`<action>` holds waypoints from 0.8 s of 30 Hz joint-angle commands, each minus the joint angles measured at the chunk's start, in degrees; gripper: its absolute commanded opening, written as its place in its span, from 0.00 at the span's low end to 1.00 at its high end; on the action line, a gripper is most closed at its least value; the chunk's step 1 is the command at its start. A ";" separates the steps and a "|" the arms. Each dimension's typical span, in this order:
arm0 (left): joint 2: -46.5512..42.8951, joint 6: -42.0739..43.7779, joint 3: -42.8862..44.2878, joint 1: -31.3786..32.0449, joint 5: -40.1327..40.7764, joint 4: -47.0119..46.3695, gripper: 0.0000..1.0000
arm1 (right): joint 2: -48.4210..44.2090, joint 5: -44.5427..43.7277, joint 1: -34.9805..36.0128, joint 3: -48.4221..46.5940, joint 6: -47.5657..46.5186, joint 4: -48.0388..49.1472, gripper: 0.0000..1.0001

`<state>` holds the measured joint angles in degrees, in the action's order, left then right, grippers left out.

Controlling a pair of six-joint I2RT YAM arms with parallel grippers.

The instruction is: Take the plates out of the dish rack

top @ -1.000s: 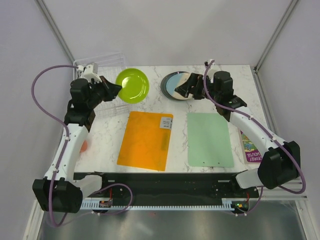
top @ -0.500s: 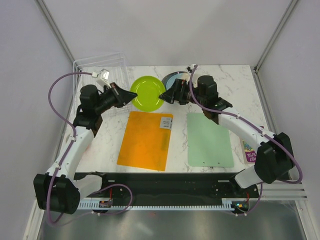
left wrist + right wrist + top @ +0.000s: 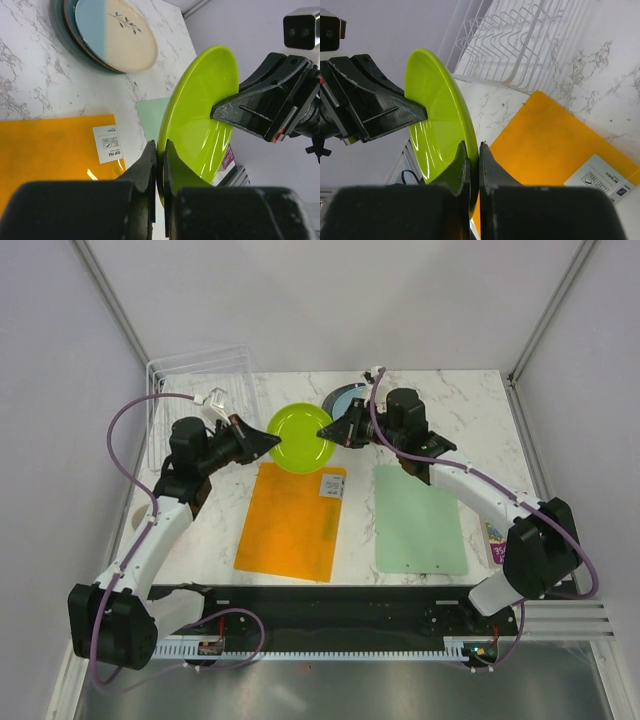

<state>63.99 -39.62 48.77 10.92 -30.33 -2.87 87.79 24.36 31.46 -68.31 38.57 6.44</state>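
The lime green plate is held roughly flat in the air above the far end of the orange mat, between the two arms and well clear of the dish rack. The left pincer is pinching one side of its rim, jaws narrowed onto the plate. The right pincer is clamping the opposite side in the same narrow manner. Both are therefore gripping the one plate at once, which is reading as a hand-over in progress.

A stack of plates, the top one pale blue and cream, is lying flat on the counter beyond the green mat, partly hidden by the right arm in the overhead view.

The rack is showing no plate among the wires that are visible. In the inspector's judgement the unloading is nearing its end: the lime plate appears to be the last item, and it is awaiting release by the left pincer and setting down.
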 commanded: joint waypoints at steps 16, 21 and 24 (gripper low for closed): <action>-15.55 24.93 -8.51 0.68 36.72 14.13 0.80 | 20.64 -9.95 -17.57 -24.75 -11.67 -16.02 0.00; -16.26 24.15 -8.87 0.68 39.64 12.80 0.83 | 29.18 -9.24 -19.33 -31.34 -11.67 -17.69 0.00; -15.21 23.97 -8.43 0.68 39.82 12.81 0.83 | 33.40 -9.07 -20.03 -33.63 -11.50 -17.69 0.00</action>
<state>48.25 -18.50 39.66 11.51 5.61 11.00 118.15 13.74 11.75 -96.62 27.38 -10.98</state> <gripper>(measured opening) 0.830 0.043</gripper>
